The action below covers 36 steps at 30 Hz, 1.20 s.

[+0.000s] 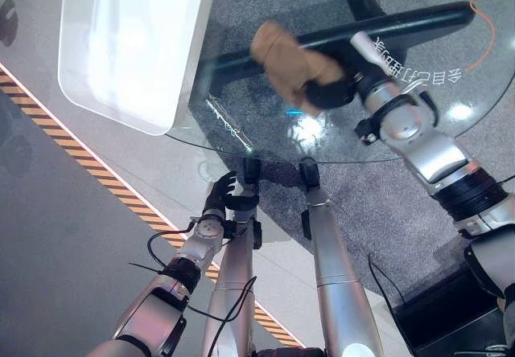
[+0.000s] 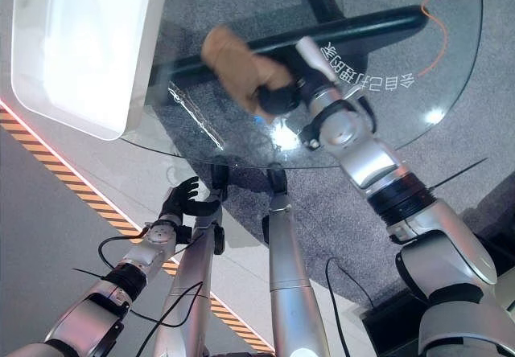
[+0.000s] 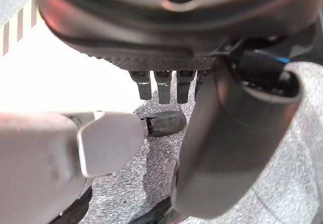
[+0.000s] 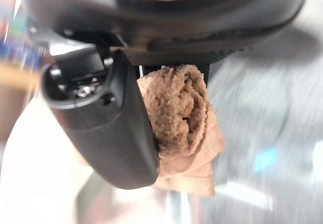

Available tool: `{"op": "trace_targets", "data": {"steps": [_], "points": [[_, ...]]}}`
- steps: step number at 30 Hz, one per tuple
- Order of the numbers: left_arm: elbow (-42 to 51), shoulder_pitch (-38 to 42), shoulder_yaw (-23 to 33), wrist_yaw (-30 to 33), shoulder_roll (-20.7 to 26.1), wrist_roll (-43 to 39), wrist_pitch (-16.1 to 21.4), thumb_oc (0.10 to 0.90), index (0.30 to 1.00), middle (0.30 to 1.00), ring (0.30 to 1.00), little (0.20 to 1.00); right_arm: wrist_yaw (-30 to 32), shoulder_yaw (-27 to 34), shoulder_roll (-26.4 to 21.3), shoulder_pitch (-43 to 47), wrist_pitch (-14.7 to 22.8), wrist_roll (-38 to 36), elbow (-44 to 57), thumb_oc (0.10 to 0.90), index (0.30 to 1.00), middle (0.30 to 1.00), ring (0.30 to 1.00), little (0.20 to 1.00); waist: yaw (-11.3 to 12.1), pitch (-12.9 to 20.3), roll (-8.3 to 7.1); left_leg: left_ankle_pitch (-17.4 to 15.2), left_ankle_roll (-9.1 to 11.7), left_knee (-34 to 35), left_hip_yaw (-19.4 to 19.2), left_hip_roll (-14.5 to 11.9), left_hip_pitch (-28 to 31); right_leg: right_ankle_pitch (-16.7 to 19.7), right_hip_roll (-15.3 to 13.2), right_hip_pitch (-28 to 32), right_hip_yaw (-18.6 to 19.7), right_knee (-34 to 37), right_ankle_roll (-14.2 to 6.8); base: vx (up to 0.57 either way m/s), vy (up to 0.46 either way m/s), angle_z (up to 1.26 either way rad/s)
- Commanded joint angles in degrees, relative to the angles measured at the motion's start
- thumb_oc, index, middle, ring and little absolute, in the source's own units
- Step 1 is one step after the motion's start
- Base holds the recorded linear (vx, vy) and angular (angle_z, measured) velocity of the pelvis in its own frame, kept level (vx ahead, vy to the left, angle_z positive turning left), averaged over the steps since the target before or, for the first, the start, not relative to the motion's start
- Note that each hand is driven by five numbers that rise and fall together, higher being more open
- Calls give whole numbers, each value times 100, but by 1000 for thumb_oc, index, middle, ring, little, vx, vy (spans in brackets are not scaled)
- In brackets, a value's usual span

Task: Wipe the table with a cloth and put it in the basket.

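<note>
Left eye view: the right hand (image 1: 330,92) reaches over the round glass bench (image 1: 338,144), its fingers curled round a tan cloth (image 1: 286,51) that spills out past the fingertips above the glass. A white basket (image 1: 133,43) stands on the bench well beyond the cloth, on the side the fingertips point toward. The left hand (image 1: 221,192) hangs below the bench edge, away from the work.

Right eye view: the same grasp shows, with the cloth bunched ahead of the dark fingers and held clear of the glass.

Left wrist view: the left hand's fingers (image 3: 164,85) hang straight and relaxed, holding nothing.

Right wrist view: the thumb (image 4: 108,128) presses the bunched cloth against the fingers, a loose flap trailing under it.

The hand is carrying the cloth above the glass. To wipe well, I judge the hand should lay the wad flat on the glass, press evenly, sweep in overlapping passes, and hold the pinch firm so the flap does not slip free before the basket.
</note>
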State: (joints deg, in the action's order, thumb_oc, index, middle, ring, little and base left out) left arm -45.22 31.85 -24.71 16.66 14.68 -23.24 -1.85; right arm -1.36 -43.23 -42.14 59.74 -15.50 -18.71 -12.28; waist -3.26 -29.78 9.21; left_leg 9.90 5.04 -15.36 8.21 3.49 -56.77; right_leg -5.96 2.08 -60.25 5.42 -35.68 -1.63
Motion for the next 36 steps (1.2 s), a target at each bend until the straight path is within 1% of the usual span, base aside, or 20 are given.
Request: {"op": "trace_targets", "data": {"steps": [1, 6, 11, 12, 15, 18, 23, 24, 25, 26, 27, 28, 30, 31, 32, 33, 36], "points": [[-2, -519, -83, 42, 336, 201, 63, 800, 900, 900, 900, 900, -639, -381, 539, -523, 227, -461, 367, 100, 300, 300, 300, 200, -24, -2, -49, -862, -453, -786, -445, 585, -37, 681, -103, -41, 249, 1096, -395, -2, -32, 19], [110, -587, -136, 79, 358, 225, 39, 800, 900, 900, 900, 900, -707, -384, 526, -627, 305, -479, 406, 100, 300, 300, 300, 200, -8, -2, -47, -859, -455, -815, -411, 601, -68, 684, -99, -78, 229, 1046, -395, -3, -27, 22], [191, -634, -154, 163, 344, 186, 49, 800, 900, 900, 900, 900, -513, -322, 559, -697, 355, -453, 358, 100, 300, 300, 300, 200, -5, -2, -27, -846, -460, -792, -401, 605, -61, 691, -94, -78, 229, 1062, -386, -6, -11, 10], [195, -664, -133, 253, 320, 64, 116, 800, 900, 900, 900, 900, -360, -273, 575, -735, 371, -469, 350, 100, 300, 300, 300, 200, -9, -2, -29, -836, -458, -778, -395, 609, -40, 694, -84, -61, 230, 1066, -379, -6, -7, 7], [215, -695, -22, 395, 308, -202, 290, 800, 900, 900, 900, 900, -183, -141, 604, -810, 469, -454, 255, 100, 300, 300, 300, 200, -16, -2, -30, -831, -464, -758, -394, 604, -11, 690, -79, -40, 231, 1073, -372, -3, -2, 2], [353, -750, 229, 526, 276, -604, 523, 800, 900, 900, 900, 900, 42, 114, 678, -953, 672, -475, 181, 100, 300, 300, 300, 200, -22, -2, -44, -831, -465, -720, -385, 597, 61, 684, -70, 34, 236, 1114, -369, -10, -9, 0], [577, -868, 353, 563, 280, -751, 729, 800, 900, 900, 900, 900, 166, 391, 700, -1134, 782, -639, 300, 100, 300, 300, 300, 200, -26, -2, -49, -803, -465, -641, -337, 599, 218, 687, -34, 169, 237, 1127, -363, -13, -11, 0], [629, -896, 374, 459, 278, -921, 572, 800, 900, 900, 900, 900, 159, 439, 697, -1168, 800, -699, 342, 100, 300, 300, 300, 200, -28, -2, -48, -799, -464, -627, -332, 600, 254, 687, -25, 203, 241, 1135, -361, -35, -17, 0], [632, -964, 398, 392, 276, -955, 673, 800, 900, 900, 900, 900, 142, 495, 696, -1228, 857, -749, 377, 100, 300, 300, 300, 200, -27, -2, -46, -795, -466, -609, -312, 608, 292, 679, -21, 238, 236, 1145, -354, -56, -27, 2], [538, -1167, 443, 438, 253, -724, 927, 800, 900, 900, 900, 900, 41, 591, 654, -1368, 1032, -845, 411, 100, 300, 300, 300, 200, -21, -2, -35, -783, -464, -571, -267, 630, 358, 667, -24, 300, 217, 1173, -346, -79, -36, 3], [448, -1419, 480, -132, 315, -825, 1543, 800, 900, 900, 900, 900, -110, 692, 646, -1551, 1251, -964, 461, 100, 300, 300, 300, 200, -11, -2, -20, -770, -446, -528, -227, 637, 447, 655, -26, 394, 197, 1206, -336, -81, -39, 4], [458, -1570, 511, -320, 348, -858, 1655, 800, 900, 900, 900, 900, -216, 745, 618, -1639, 1364, -1070, 506, 100, 300, 300, 300, 200, -5, -2, -6, -770, -435, -504, -211, 637, 503, 646, -28, 449, 187, 1224, -327, -62, -18, 2], [486, -1805, 514, -431, 413, -775, 1703, 800, 900, 900, 900, 900, -472, 849, 611, -1831, 1510, -1256, 646, 100, 300, 300, 300, 200, 13, -2, 26, -769, -419, -480, -202, 637, 629, 648, -38, 581, 181, 1265, -329, -44, -15, 1], [444, -1871, 534, -619, 461, -866, 1781, 800, 900, 900, 900, 900, -599, 881, 618, -1909, 1562, -1334, 713, 100, 300, 300, 300, 200, 13, -2, 26, -774, -416, -473, -191, 638, 681, 632, -43, 637, 164, 1272, -317, -41, -14, 0], [401, -1916, 542, -768, 466, -1022, 1774, 800, 900, 900, 900, 900, -707, 890, 595, -1948, 1577, -1416, 774, 100, 300, 300, 300, 200, 9, -2, 24, -777, -414, -471, -202, 635, 729, 641, -43, 691, 173, 1295, -321, -48, -10, 0], [343, -2009, 598, -897, 491, -1219, 1612, 800, 900, 900, 900, 900, -893, 931, 622, -2058, 1589, -1480, 906, 100, 300, 300, 300, 200, 6, -2, 1, -788, -416, -461, -194, 631, 817, 616, -39, 797, 147, 1305, -296, -36, -7, 0], [306, -2113, 625, -1077, 446, -1235, 1651, 800, 900, 900, 900, 900, -1106, 956, 584, -2210, 1553, -1602, 1205, 100, 300, 300, 300, 200, -5, -2, -47, -784, -424, -418, -207, 607, 977, 625, -22, 980, 161, 1373, -287, -42, -21, 0]]}}
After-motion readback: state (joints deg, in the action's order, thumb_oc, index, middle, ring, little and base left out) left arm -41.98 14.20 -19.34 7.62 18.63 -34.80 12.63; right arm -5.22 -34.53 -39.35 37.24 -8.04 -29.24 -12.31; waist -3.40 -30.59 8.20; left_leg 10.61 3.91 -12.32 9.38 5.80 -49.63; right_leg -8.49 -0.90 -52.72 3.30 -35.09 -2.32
